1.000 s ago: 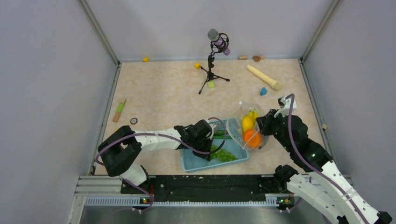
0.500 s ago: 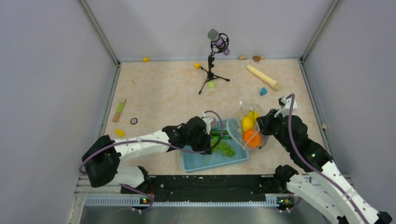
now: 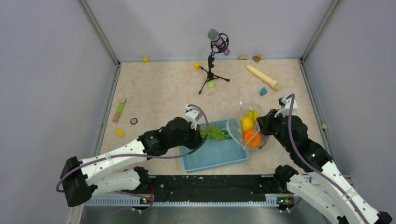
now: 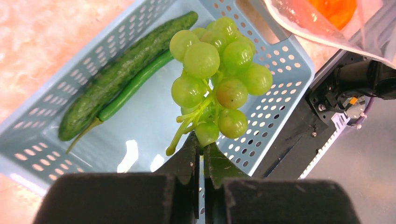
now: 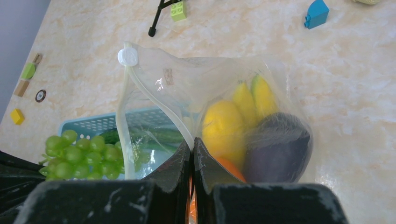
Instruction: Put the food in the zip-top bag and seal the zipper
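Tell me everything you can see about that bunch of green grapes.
The grapes are a tight bunch of round, glossy, pale green balls on a light green stalk, and they look like plastic. The left arm's jaws are shut on the bunch's lower end, by the stalk; nothing else is seen touching it. The bunch seems lifted above the blue basket, beside the open mouth of the clear bag.

The beige marbled table [image 3: 159,88] bears a light blue basket [image 3: 219,156] beneath the left fingers [image 4: 187,161] and, well beyond them, a microphone tripod [image 3: 211,77], a wooden cylinder [image 3: 264,77] and perhaps toy blocks [image 3: 263,91].
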You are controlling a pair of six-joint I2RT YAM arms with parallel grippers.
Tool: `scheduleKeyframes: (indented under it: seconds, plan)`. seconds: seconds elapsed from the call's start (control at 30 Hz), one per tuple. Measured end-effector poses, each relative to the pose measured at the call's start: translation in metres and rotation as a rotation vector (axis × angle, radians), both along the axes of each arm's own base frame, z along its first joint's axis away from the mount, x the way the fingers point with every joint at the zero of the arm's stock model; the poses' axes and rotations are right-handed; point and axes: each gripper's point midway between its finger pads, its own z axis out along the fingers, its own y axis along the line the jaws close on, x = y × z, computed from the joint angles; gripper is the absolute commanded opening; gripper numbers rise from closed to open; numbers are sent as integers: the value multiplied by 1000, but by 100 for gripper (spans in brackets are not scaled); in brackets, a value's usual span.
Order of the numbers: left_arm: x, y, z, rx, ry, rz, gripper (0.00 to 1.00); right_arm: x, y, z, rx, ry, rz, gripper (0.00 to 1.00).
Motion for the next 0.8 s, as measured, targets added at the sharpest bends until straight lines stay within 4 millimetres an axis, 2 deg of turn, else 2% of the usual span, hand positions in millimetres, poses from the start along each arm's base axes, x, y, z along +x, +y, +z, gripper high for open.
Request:
scheduleKeyframes:
  seconds: [0.2, 0.43, 0.63, 0.8]
  plan:
    - [2, 11, 35, -82, -126, 0, 0, 0, 0, 0, 0, 0, 0, 1]
    - [1, -3, 88, -276, -307, -83, 0, 0, 0, 0, 3, 2, -2, 1]
    - [1, -25, 107, -293, -348, -180, 0, 1, 1, -2, -2, 9, -1, 1]
    - [16, -51, 108, -247, -345, -219, 0, 1, 1, -2, -2, 11, -1, 1]
